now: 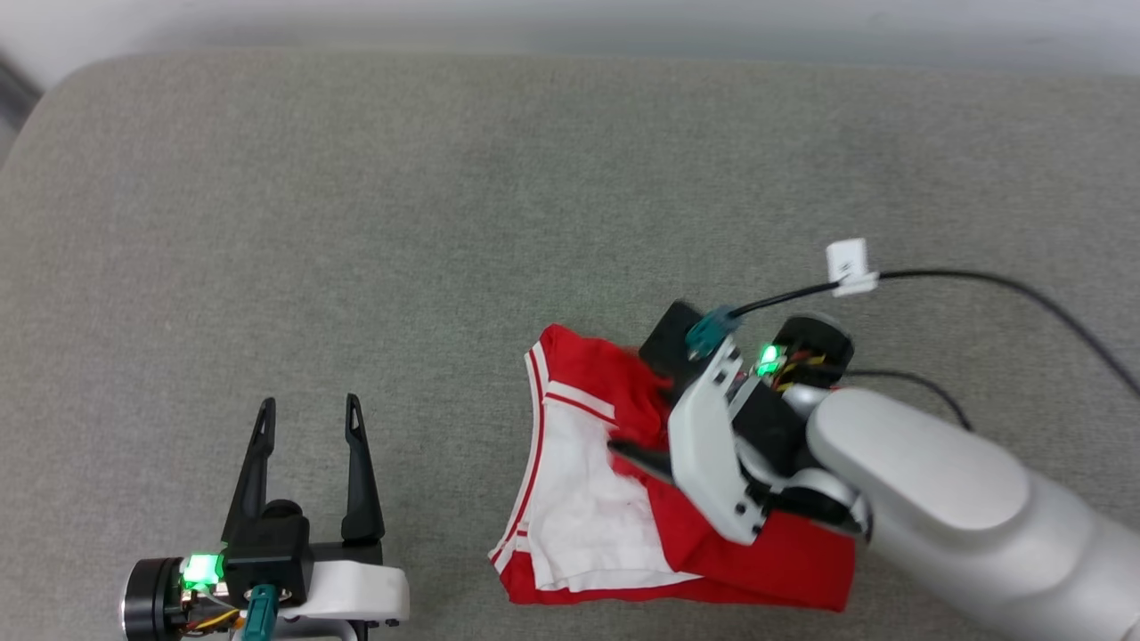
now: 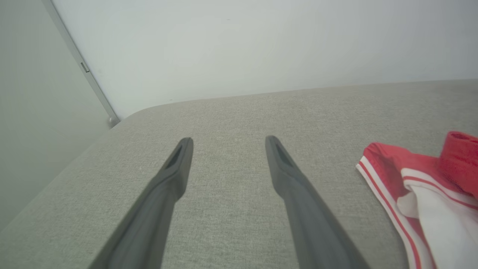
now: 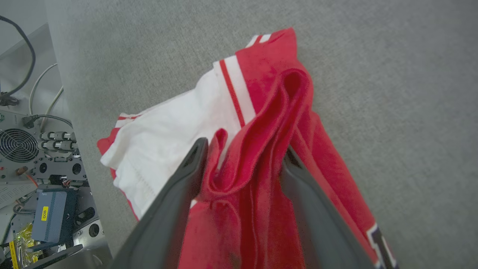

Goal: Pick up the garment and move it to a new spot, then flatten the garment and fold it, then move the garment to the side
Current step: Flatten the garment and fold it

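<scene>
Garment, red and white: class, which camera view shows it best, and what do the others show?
The head view: nearly the whole garment lies bunched on the grey surface. The right wrist view shows a red fold between the fingers of the right gripper; the left wrist view catches its striped edge.

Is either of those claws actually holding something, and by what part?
Left gripper holds nothing. Right gripper straddles a bunched red fold of the garment, fingers wide apart; a real grip cannot be told.
</scene>
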